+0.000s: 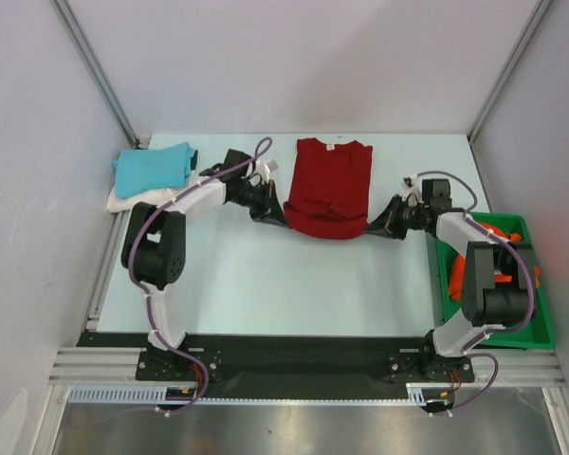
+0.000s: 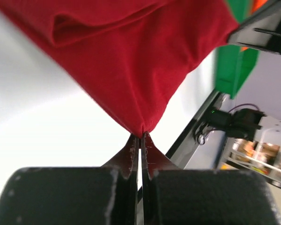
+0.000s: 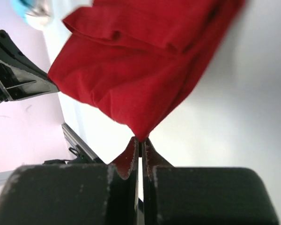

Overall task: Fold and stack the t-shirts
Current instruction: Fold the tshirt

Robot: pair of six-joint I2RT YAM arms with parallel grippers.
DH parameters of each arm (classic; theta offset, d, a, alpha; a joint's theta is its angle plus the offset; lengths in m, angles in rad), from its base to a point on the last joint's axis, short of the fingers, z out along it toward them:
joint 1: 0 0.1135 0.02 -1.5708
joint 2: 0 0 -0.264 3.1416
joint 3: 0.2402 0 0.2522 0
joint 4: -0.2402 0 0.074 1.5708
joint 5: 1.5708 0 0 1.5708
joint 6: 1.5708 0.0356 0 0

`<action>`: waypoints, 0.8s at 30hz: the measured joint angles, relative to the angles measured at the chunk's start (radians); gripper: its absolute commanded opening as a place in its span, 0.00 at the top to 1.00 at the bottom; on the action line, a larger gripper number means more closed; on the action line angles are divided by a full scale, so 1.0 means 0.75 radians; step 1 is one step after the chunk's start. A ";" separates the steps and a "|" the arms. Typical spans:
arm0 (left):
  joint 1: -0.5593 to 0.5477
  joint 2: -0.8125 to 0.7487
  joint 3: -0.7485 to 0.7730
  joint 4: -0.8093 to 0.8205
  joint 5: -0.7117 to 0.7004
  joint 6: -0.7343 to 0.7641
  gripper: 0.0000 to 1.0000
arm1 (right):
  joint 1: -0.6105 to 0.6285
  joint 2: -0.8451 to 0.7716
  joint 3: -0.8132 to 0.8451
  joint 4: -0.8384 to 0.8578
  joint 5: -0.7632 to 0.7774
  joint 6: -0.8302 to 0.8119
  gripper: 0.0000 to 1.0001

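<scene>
Near corners of dark red t-shirt (image 1: pixel 330 185) pinched tight by left end effector (image 2: pixel 141 137) and right end effector (image 3: pixel 140 139), likely for folding it over.

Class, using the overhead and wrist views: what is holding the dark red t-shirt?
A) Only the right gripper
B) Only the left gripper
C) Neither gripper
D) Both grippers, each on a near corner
D: the left gripper and the right gripper are each shut on a near corner of the dark red t-shirt.

Plain pale walls (image 1: pixel 294 57), white tabletop (image 1: pixel 266 275), slanting metal posts (image 1: pixel 95 66), even light, perhaps blurred shelving (image 2: pixel 260 154) beyond.
</scene>
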State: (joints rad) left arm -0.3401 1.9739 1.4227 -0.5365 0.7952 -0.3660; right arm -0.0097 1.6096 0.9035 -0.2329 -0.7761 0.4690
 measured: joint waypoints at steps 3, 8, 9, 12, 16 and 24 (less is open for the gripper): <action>0.004 -0.077 0.094 -0.005 0.005 0.004 1.00 | -0.007 -0.054 0.093 -0.027 -0.011 -0.017 1.00; 0.004 -0.138 0.170 0.001 0.005 0.013 0.99 | -0.010 -0.128 0.168 -0.086 -0.015 -0.049 1.00; 0.004 -0.146 0.170 -0.004 0.006 0.013 1.00 | -0.009 -0.144 0.168 -0.102 -0.015 -0.054 1.00; 0.004 -0.174 0.133 -0.006 0.006 0.013 1.00 | -0.002 -0.193 0.165 -0.150 -0.015 -0.065 1.00; 0.004 -0.231 0.020 -0.016 0.007 0.016 1.00 | 0.024 -0.277 0.105 -0.162 -0.011 -0.076 1.00; 0.004 -0.262 -0.159 -0.043 0.006 0.048 1.00 | 0.074 -0.390 -0.151 -0.193 -0.002 -0.089 1.00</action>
State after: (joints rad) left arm -0.3370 1.7771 1.3033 -0.5690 0.7998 -0.3302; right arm 0.0460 1.3170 0.7902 -0.3775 -0.7776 0.4023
